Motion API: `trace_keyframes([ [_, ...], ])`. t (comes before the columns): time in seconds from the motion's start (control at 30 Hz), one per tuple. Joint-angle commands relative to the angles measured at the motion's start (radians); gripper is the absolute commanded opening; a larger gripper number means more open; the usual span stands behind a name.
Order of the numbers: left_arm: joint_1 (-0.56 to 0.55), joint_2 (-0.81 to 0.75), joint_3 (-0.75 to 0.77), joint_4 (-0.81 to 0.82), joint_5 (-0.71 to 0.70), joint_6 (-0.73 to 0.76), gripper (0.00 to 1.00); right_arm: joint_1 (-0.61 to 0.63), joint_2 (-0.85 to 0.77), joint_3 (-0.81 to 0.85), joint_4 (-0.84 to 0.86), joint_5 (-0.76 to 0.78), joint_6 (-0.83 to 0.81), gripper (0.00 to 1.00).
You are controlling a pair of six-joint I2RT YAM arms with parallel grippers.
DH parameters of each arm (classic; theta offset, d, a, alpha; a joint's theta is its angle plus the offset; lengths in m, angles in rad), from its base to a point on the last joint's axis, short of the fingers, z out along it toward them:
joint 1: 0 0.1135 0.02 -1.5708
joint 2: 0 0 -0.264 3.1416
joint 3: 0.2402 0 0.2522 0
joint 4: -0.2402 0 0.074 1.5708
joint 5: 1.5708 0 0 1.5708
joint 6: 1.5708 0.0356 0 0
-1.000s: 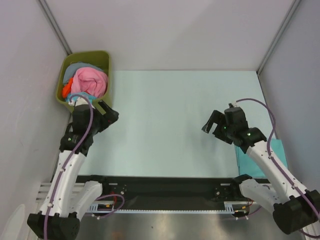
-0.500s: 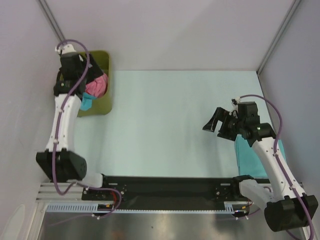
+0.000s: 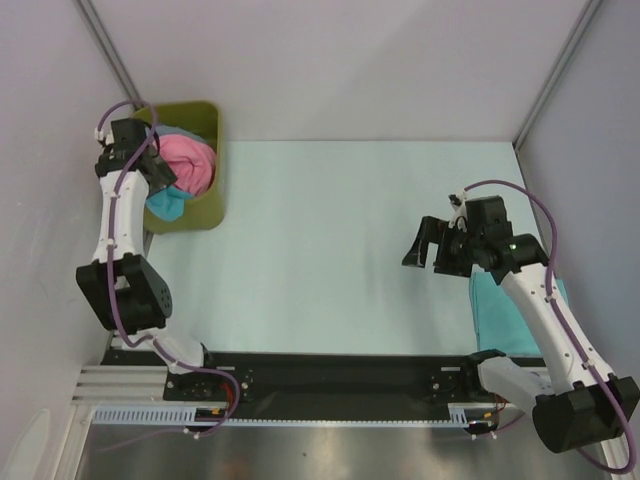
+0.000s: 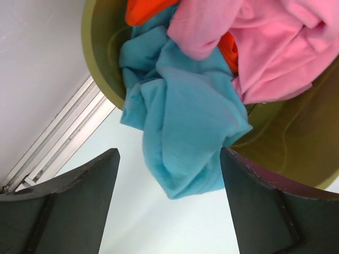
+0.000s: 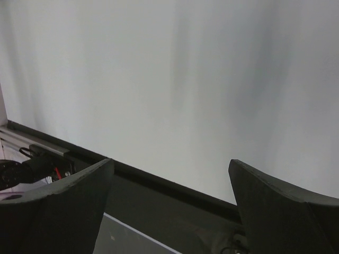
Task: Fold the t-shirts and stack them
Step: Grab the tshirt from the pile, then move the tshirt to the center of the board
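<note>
Teal cloth in the bin: a crumpled teal t-shirt (image 4: 185, 121) spills over the rim of the olive-green bin (image 4: 100, 58) at the upper left of the top view. One lobe hangs outside the wall, and its upper part is tucked under a pink garment (image 4: 275, 47) and beside an orange garment (image 4: 145, 8).
Folded piece: a folded t-shirt (image 3: 500, 315) lies flat at the right edge of the table (image 3: 320, 250), partly hidden by the right arm.
Left claw: the left gripper (image 4: 168, 159) is released, fingers spread wide on either side of the hanging lobe and not touching it.
Right claw: the right gripper (image 3: 422, 243) is released and empty, held above the table right of centre, well apart from the bin.
Risk, tangle: a pull on the lobe would probably drag the pink garment out too, since it lies on the teal cloth.
Risk, bin: cloth draped over the rim could catch and tip or slide the bin.
Risk, slip: a pinch on only the thin lower edge may let the soft fabric slide free.
Risk, single arm: with the other claw far off, the shirt may land bunched.
</note>
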Motion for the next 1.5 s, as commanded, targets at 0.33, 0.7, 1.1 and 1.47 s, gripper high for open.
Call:
trace_keyframes([
  [0.33, 0.029, 0.165, 0.146, 0.022, 0.071, 0.091, 0.34, 0.027, 0.011, 0.015, 0.001, -0.013, -0.031, 0.83],
  [0.7, -0.008, -0.011, 0.343, 0.038, 0.079, -0.024, 0.00, 0.030, 0.032, 0.030, 0.014, -0.074, -0.014, 0.57],
  [1.1, -0.155, -0.268, 0.693, 0.372, 0.450, -0.048, 0.00, 0.034, 0.020, 0.041, 0.014, -0.062, -0.042, 0.59],
  [1.47, -0.195, -0.589, 0.455, 0.332, 0.750, -0.274, 0.00, 0.037, 0.008, 0.032, 0.025, -0.074, -0.034, 0.63],
])
